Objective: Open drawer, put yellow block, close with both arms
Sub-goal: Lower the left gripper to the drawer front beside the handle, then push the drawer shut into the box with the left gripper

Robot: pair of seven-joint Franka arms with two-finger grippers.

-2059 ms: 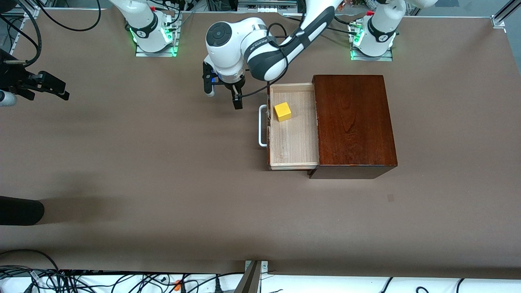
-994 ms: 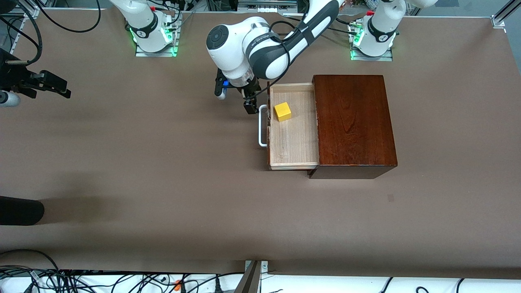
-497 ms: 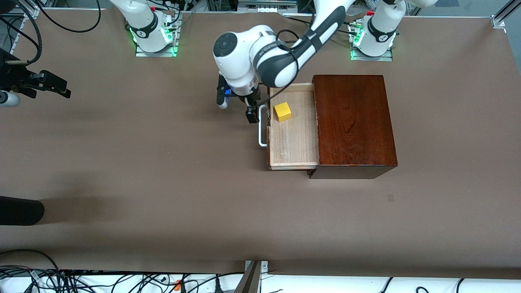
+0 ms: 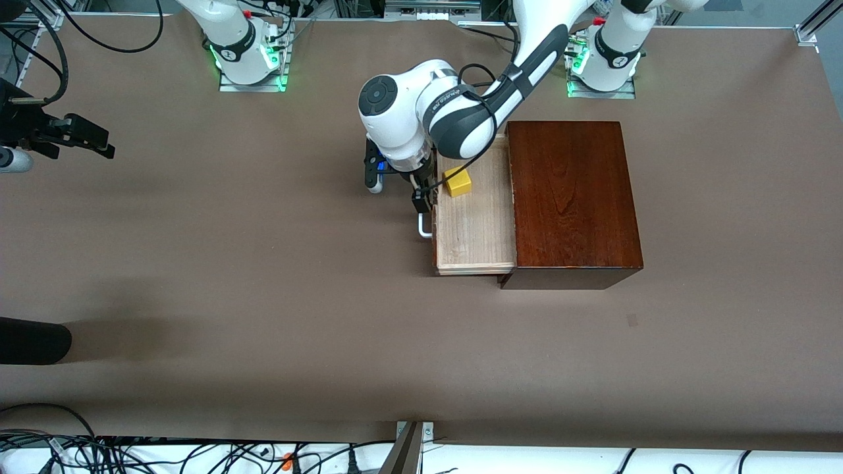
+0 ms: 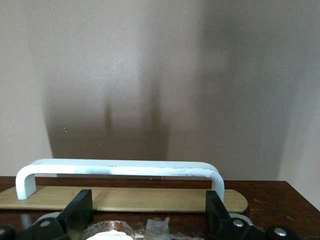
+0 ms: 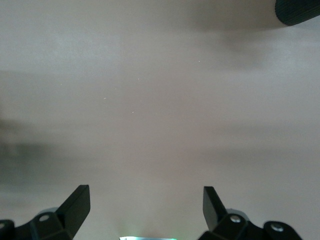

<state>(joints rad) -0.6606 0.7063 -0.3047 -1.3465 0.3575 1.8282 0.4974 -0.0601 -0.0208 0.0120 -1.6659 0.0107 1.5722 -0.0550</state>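
Observation:
The drawer [image 4: 475, 224] stands pulled out of the reddish-brown wooden box [image 4: 571, 194]. The yellow block [image 4: 458, 184] lies in the drawer, at the end nearer the robots' bases, partly covered by the left arm. My left gripper [image 4: 419, 199] is open and empty, low at the drawer's dark front, over the white handle [image 4: 425, 228]. In the left wrist view the handle [image 5: 120, 168] spans the space between my fingers [image 5: 80, 209]; I cannot tell whether they touch it. My right gripper [image 4: 103, 145] is open and empty and waits over bare table at the right arm's end.
A black rounded object [image 4: 33, 340] lies at the table's edge at the right arm's end, nearer the front camera; it also shows in the right wrist view [image 6: 299, 11]. Cables run along the table's edge nearest the front camera.
My left gripper has moved across to the drawer's front and along it toward the front camera, and now covers part of the handle. The drawer, block and right arm have not moved.

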